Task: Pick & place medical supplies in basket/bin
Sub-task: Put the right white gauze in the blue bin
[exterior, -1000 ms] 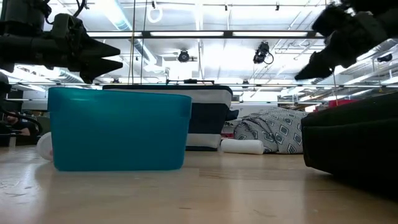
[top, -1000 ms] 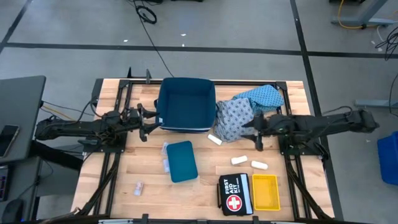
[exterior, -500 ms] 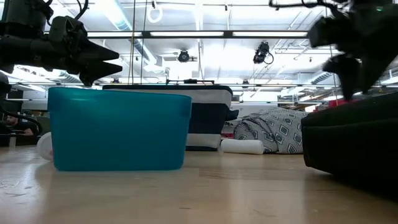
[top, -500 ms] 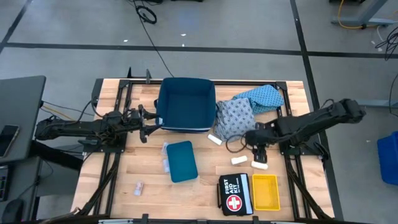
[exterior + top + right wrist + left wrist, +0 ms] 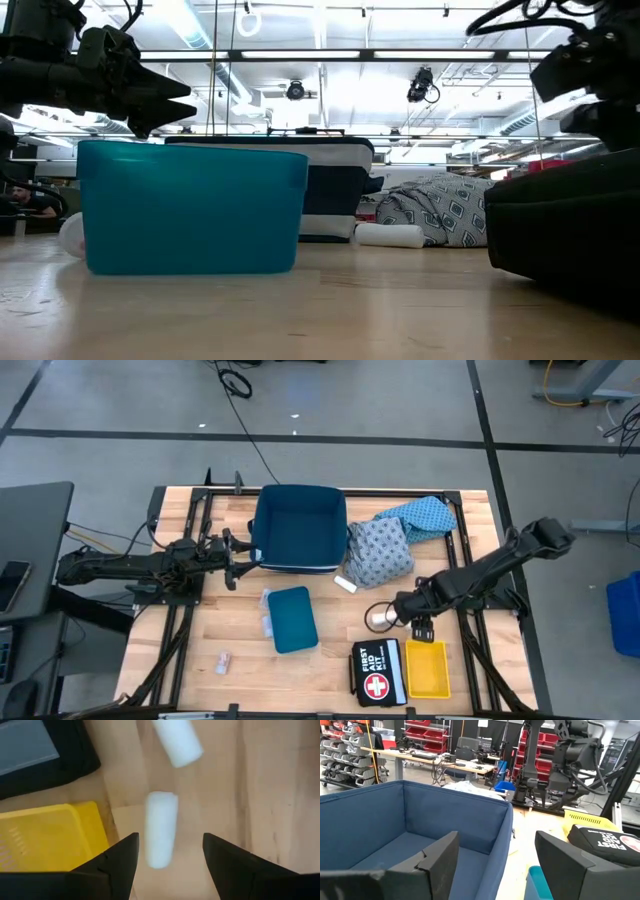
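My right gripper [image 5: 421, 626] [image 5: 170, 845] is open and points down over a white roll [image 5: 161, 830] on the wood, one finger on either side of it, apart from it. A second white roll [image 5: 177, 742] [image 5: 380, 618] lies just beyond, and a third [image 5: 345, 584] [image 5: 390, 235] rests by the grey-blue patterned garment [image 5: 380, 552]. The light-blue garment [image 5: 425, 517] lies behind that one. Small pale packets [image 5: 266, 610] [image 5: 223, 659] sit on the left half. My left gripper [image 5: 238, 560] [image 5: 495, 865] waits open at the left wall of the dark-blue basket [image 5: 296, 528] [image 5: 410, 820].
A yellow tray [image 5: 427, 668] [image 5: 55, 837] and a black first aid kit [image 5: 378, 672] [image 5: 45, 750] lie close beside the right gripper, toward the near edge. A teal box [image 5: 292, 618] [image 5: 190, 205] stands mid-table. Bare wood shows at the near left.
My right gripper has swung from beside the garments toward the table's near edge, tipped downward and come down over the white rolls by the yellow tray. The left arm has kept still.
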Motion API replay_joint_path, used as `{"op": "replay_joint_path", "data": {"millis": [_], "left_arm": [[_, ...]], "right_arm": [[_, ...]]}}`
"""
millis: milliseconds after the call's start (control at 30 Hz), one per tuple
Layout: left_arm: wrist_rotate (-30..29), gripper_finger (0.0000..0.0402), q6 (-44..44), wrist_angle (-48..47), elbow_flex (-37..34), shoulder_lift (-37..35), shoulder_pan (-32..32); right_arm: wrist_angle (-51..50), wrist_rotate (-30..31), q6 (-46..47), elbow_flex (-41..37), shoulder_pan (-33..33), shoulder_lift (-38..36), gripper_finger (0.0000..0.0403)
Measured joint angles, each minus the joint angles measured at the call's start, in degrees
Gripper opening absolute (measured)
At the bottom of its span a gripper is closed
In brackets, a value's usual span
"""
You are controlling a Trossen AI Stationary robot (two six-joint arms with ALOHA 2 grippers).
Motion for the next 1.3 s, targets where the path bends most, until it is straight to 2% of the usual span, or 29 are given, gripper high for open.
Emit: {"op": "replay_joint_path", "data": {"millis": [233, 933, 1133, 1300], "left_arm": [[0.28, 0.0252, -0.56, 0.02, -0.02, 0.00, -0.01], [0.90, 0.0252, -1.04, 0.04, 0.01, -0.02, -0.01], [0.90, 0.0252, -0.94, 0.04, -0.01, -0.01, 0.02], [0.90, 0.0252, -0.88, 0.04, -0.01, 0.00, 0.01]], "right_arm": [[0.56, 0.31, 0.32, -0.02, 2.55, 5.02, 0.0229], [6.11, 1.03, -2.54, -0.04, 2.81, 13.74, 0.0222], [6.08, 1.01, -3.01, -0.09, 2.81, 14.87, 0.0179], [5.81, 0.84, -3.16, -0.09, 2.81, 14.80, 0.0099]]}}
